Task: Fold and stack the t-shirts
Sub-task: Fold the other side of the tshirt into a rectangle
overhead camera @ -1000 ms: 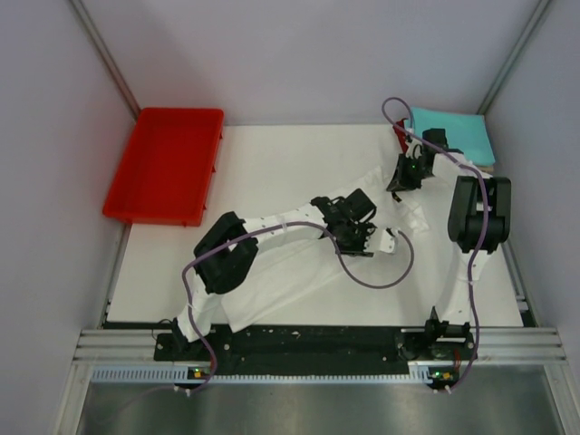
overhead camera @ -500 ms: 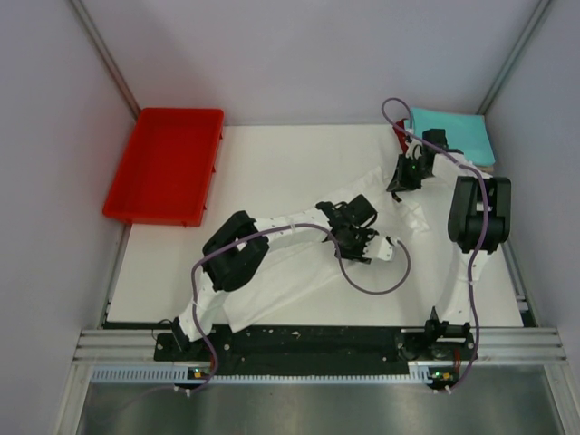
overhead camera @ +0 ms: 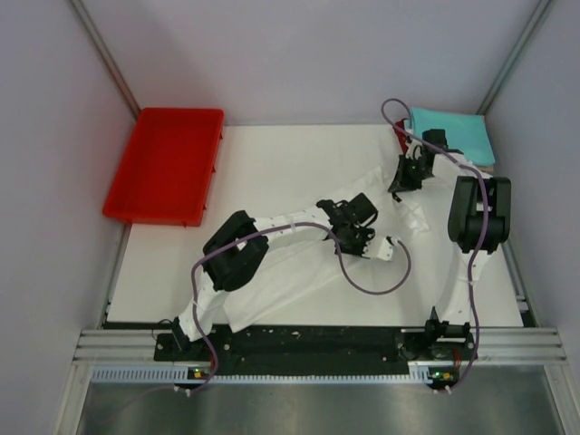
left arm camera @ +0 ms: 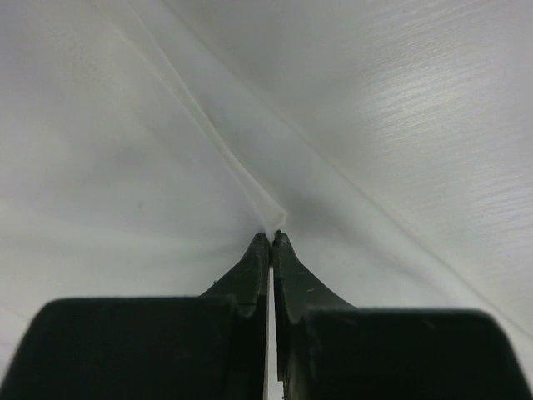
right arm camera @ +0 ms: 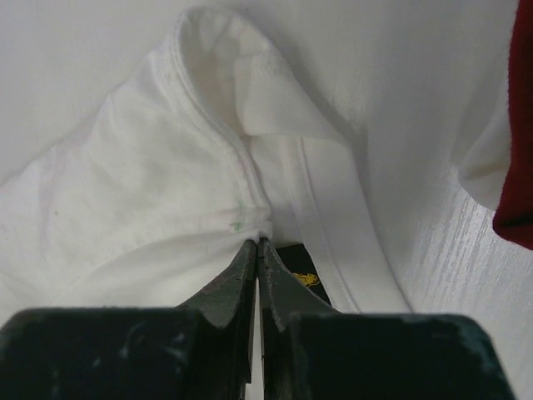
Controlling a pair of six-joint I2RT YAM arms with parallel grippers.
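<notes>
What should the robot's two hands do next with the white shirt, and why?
Probably lift both pinches a little, together. The left gripper is shut on a ridge of the white t-shirt, and the right gripper is shut on its collar seam beside the dark neck label. The shirt lies spread and unfolded, so raising the cloth seems the way to start a fold.
</notes>
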